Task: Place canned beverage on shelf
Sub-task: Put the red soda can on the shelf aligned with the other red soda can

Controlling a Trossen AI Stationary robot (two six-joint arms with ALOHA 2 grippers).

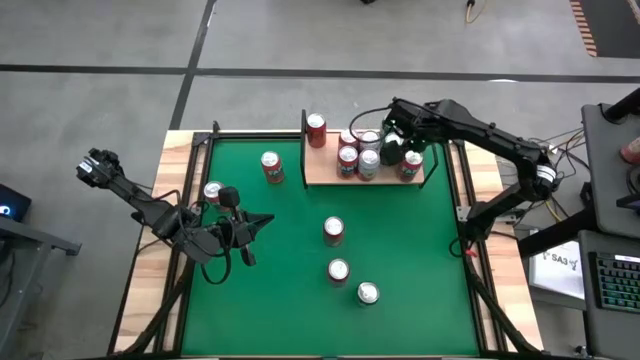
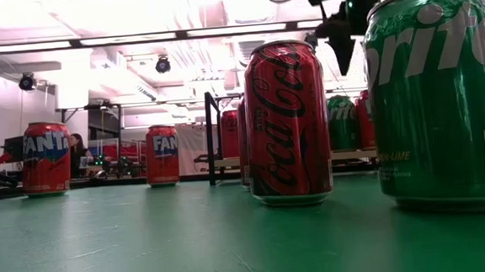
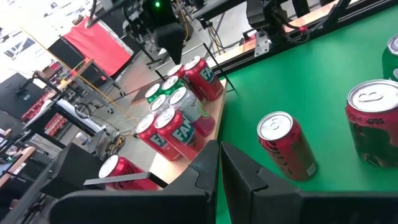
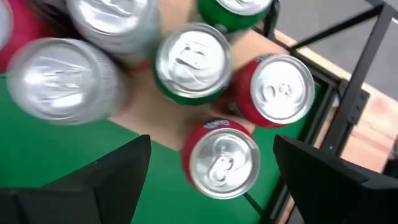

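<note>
Green table [image 1: 400, 290], cans crowding shelf [image 1: 325, 178], right end effector [image 1: 392, 143] released above, left end effector [image 1: 262, 222] clenched.

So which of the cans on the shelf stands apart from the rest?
The red can at the shelf's far left corner: it stands alone, while the others cluster toward the right end under the right hand.
</note>
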